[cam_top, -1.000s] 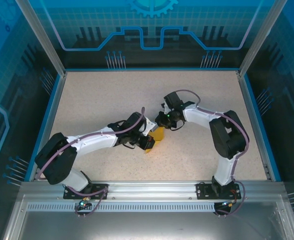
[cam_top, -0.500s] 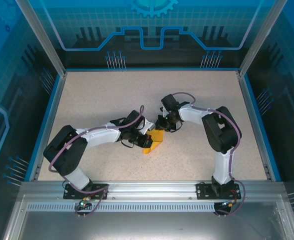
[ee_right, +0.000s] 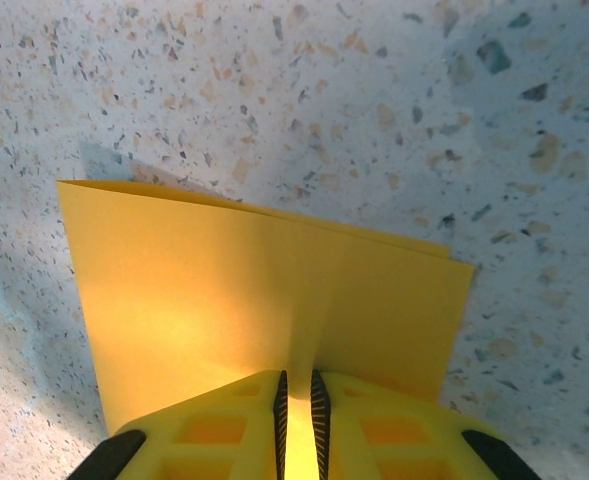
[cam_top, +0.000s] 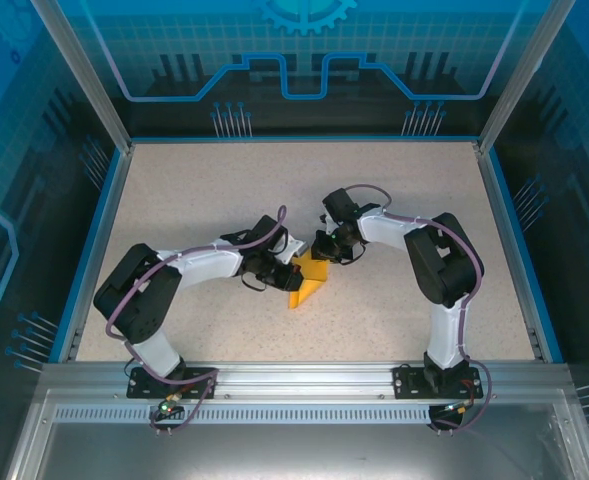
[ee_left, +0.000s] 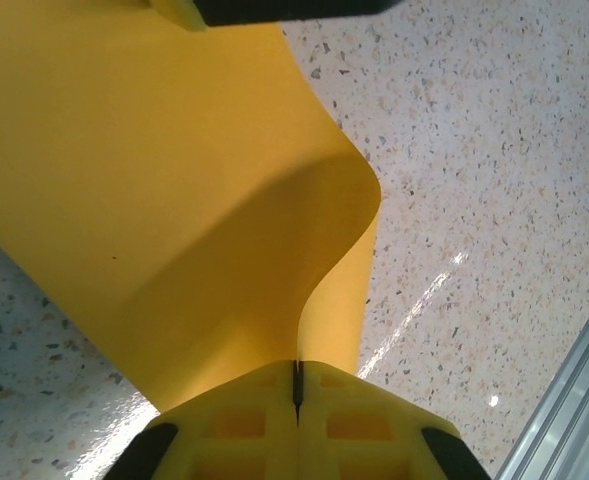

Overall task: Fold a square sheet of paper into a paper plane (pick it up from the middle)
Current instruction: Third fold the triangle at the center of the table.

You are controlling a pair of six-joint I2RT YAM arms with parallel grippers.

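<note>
The square sheet of paper (cam_top: 308,284), orange-yellow, is held just above the middle of the speckled table, folded double with one flap curling. My left gripper (cam_top: 287,276) is shut on its left edge; in the left wrist view the paper (ee_left: 164,190) bends away from the pinching jaws of that gripper (ee_left: 297,378). My right gripper (cam_top: 321,257) comes in from the far side and is shut on a pinched ridge of the sheet. In the right wrist view that gripper (ee_right: 299,388) holds the paper (ee_right: 244,290), whose two layered edges show beyond it. A paper plane is out of view.
The speckled table (cam_top: 214,190) is ringed by a blue rim (cam_top: 102,240) and frame posts. A metal rail (cam_top: 294,375) with both arm bases runs along the near edge. Both forearms lie low and meet at the centre.
The left arm has drawn its elbow in and swung its wrist towards the paper. The right arm pulled its elbow inward and its jaws closed slightly. The paper sank a little towards the near side.
</note>
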